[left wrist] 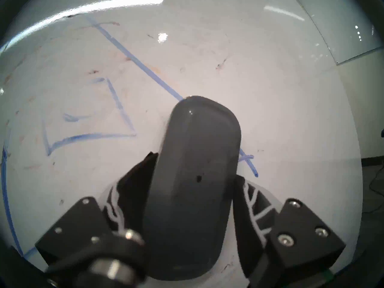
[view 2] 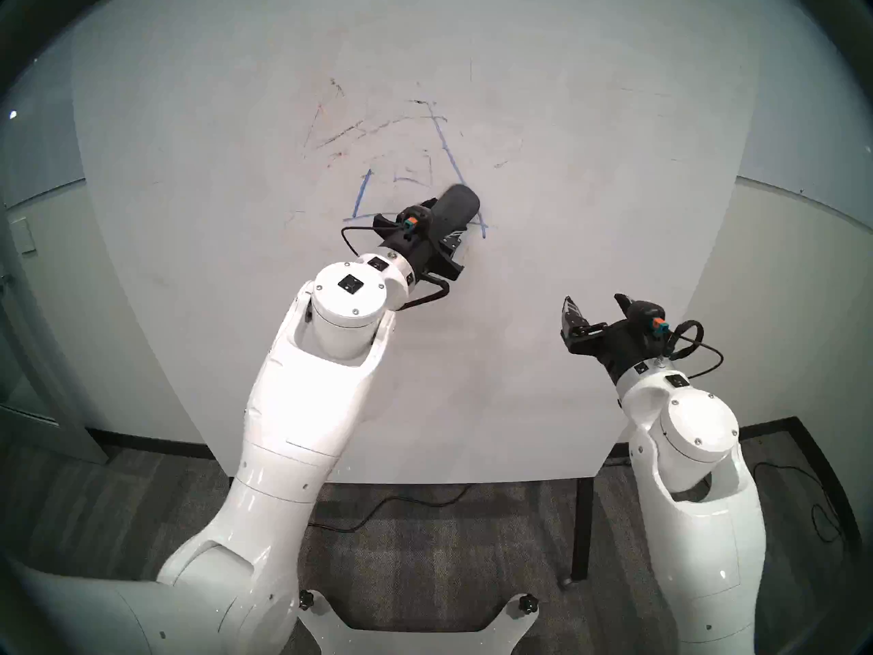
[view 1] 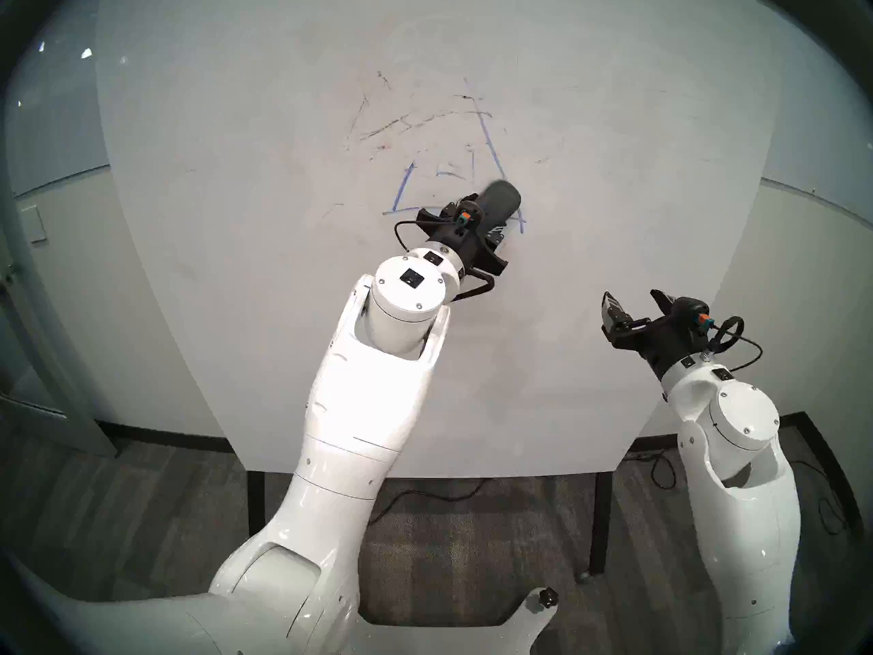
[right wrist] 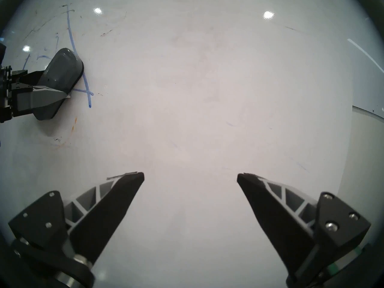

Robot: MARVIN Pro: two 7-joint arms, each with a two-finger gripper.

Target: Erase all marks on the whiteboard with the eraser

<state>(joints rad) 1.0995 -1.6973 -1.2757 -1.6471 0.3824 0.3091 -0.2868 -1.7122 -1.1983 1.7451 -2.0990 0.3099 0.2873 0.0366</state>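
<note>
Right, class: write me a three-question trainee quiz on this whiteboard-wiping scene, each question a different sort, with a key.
1. True or false: the right gripper holds the eraser.
2. Multiple choice: the eraser lies over which part of the blue triangle? A) its top corner B) its lower right corner C) its left side
3. Fill in: the boldest marks left on the whiteboard are coloured ____.

Key: 1. False; the left gripper holds it, and the right is open and empty. 2. B. 3. Blue.
</note>
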